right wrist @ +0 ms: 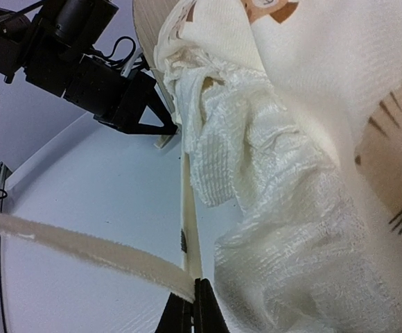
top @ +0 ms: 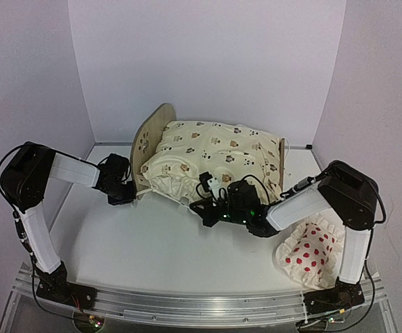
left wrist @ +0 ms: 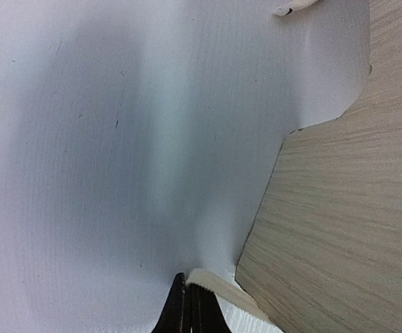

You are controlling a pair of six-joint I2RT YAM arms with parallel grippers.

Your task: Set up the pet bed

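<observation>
Matt plywood pet bed (top: 151, 139), cloth cushion (top: 215, 156).

Top camera looks down; close wrist cameras share the pet bed (top: 152, 129).

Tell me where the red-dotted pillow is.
In the top view, the red-dotted pillow lies at the table's near right, beside the right arm, apart from the pet bed.

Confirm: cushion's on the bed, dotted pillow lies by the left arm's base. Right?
No. The pillow lies by the base of the right arm, not the left; the top view shows it. The cushion is on the bed, as you said.
</observation>
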